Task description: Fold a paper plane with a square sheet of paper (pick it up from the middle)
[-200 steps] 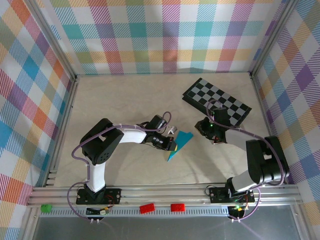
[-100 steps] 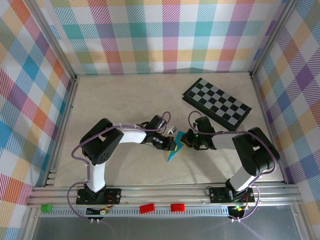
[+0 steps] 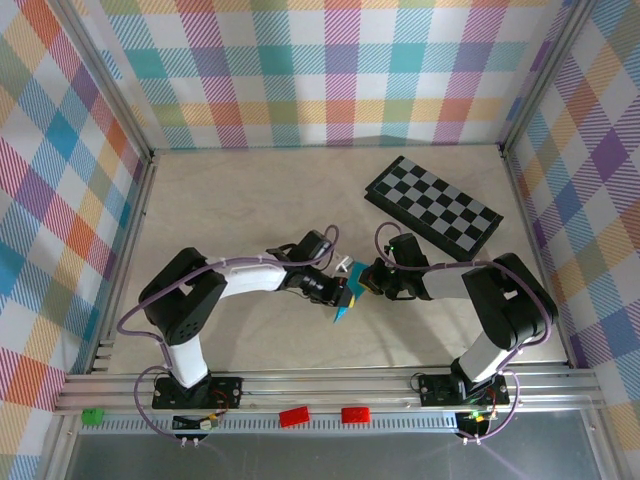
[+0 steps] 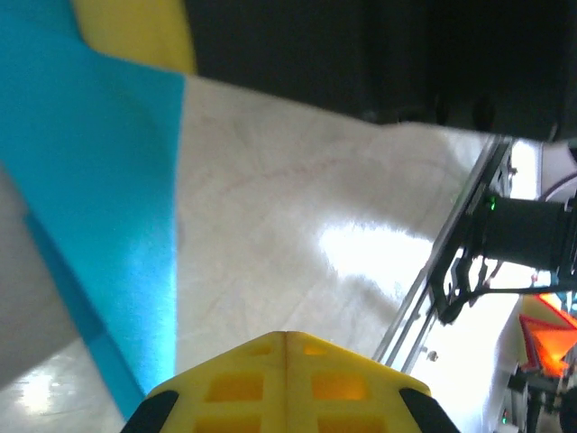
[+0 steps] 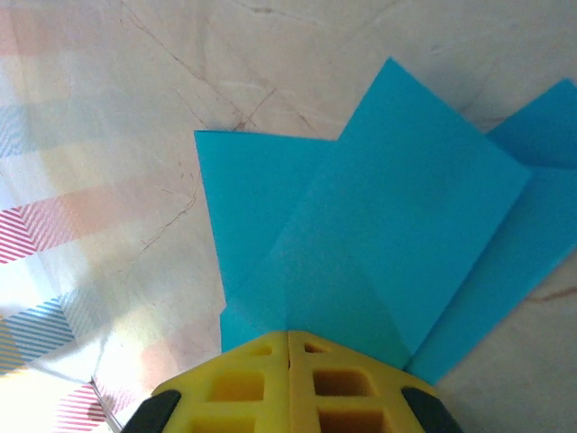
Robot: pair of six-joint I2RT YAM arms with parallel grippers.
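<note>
A black-and-grey checkered board lies flat on the beige, marble-veined table, toward the far right corner and set at an angle to the walls. Pastel plaid walls close the table in on three sides, with an aluminium post running into the far left corner. A metal rail runs along the near edge. On its near side sit two small red pieces close together and, well to their left, a small green piece. In the left wrist view an orange-red shape shows at the right edge
</note>
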